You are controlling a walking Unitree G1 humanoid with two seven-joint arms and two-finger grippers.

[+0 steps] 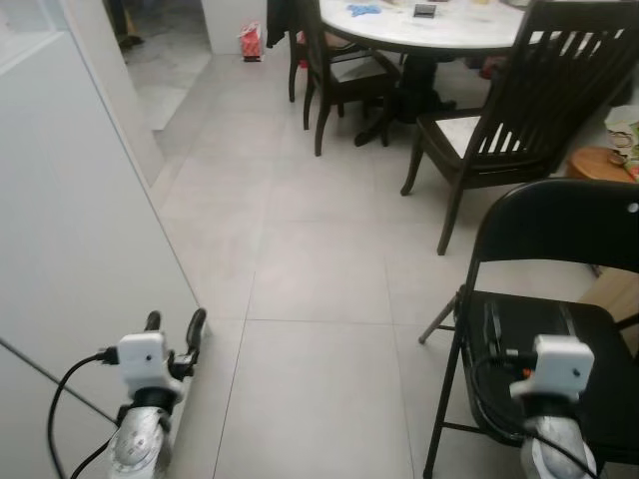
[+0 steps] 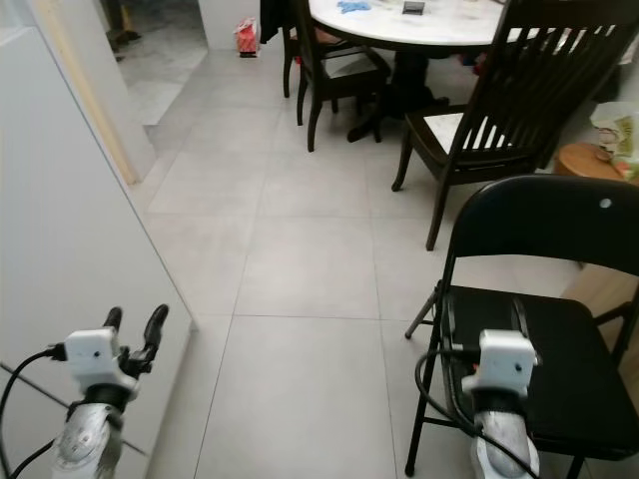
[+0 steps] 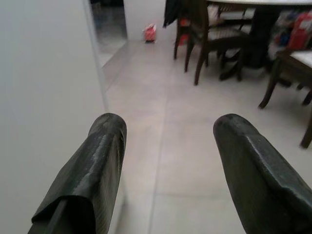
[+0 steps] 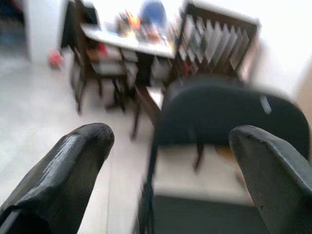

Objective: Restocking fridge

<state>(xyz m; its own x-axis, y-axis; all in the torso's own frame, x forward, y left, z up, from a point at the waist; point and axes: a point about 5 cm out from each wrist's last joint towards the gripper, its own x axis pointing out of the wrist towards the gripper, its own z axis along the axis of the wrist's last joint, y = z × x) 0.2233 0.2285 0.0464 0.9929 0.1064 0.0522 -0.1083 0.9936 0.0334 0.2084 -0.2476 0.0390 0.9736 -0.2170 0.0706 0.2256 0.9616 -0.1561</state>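
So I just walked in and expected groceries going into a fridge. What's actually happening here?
Nothing is being handled yet. The left hand is open and empty beside a tall white panel, and the right hand is open and empty above the seat of a black folding chair. Ahead lie grey floor tiles, dark wooden chairs and a round white table. No food items can be made out near either hand.

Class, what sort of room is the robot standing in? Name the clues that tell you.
Probably a home dining area: a round white-topped table with dark wooden slat-backed chairs around it, a black metal folding chair nearby, and a pale grey tiled floor.
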